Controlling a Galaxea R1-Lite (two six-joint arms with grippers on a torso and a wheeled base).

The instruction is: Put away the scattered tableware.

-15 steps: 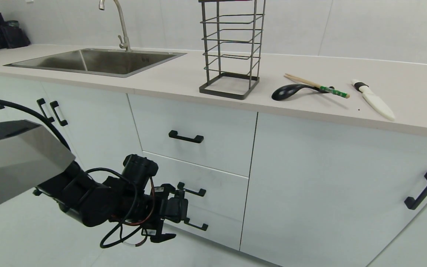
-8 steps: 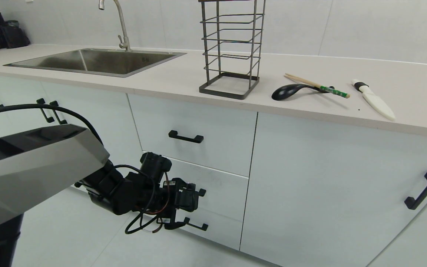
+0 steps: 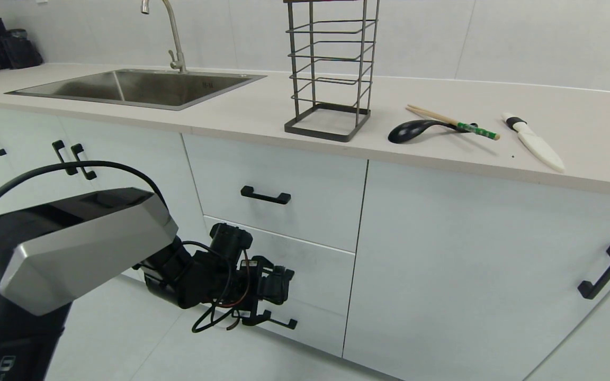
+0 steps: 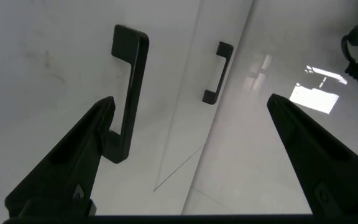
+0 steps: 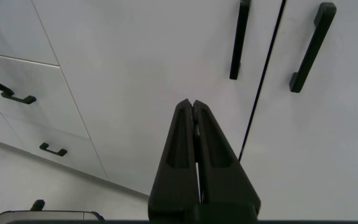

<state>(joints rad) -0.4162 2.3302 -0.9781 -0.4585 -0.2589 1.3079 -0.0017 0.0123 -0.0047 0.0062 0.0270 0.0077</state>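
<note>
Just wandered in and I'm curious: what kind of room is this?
Most likely a kitchen: a steel sink with a tap set in a countertop, and a spoon and chopsticks lying out.

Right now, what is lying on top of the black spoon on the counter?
A pair of chopsticks lies across the black spoon, over its handle. The stretch of handle beneath them is covered; its bowl is bare.

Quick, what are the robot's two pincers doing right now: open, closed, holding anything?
Left pincer: open, empty, next to a black bar handle.
Right pincer: closed, holding nothing.
</note>
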